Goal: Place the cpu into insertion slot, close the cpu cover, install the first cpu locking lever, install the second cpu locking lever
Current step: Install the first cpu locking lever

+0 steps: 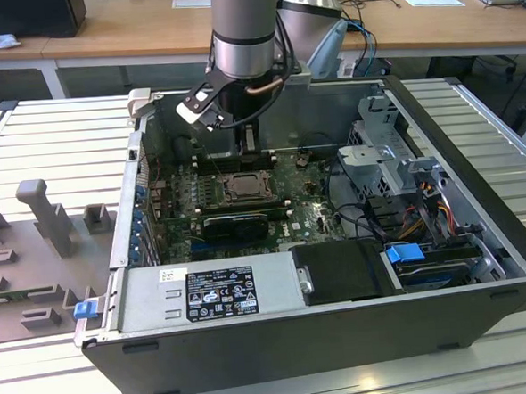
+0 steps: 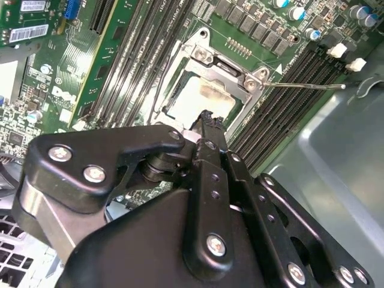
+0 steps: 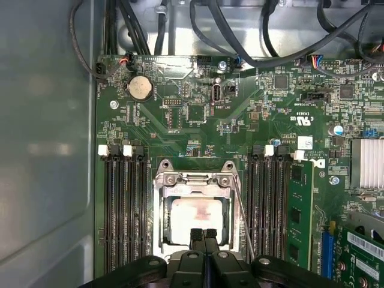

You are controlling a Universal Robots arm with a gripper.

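Over the insertion slot [image 3: 156,228], the gripper [image 3: 203,234] is hanging with fingers pressed together on nothing, tips beside the cpu [image 3: 195,213] lying under the lowered cpu cover [image 3: 195,179], the arm [image 1: 244,28] pointing straight down.

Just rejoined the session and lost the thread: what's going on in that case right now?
The arm's gripper is down inside the open case, its fingers shut together just above the edge of the cover; whether they touch it I can't tell. The cpu is already seated, and the cover lies flat around it. One thin wire lever sticks out sideways from the cover's corner, apparently not latched yet.
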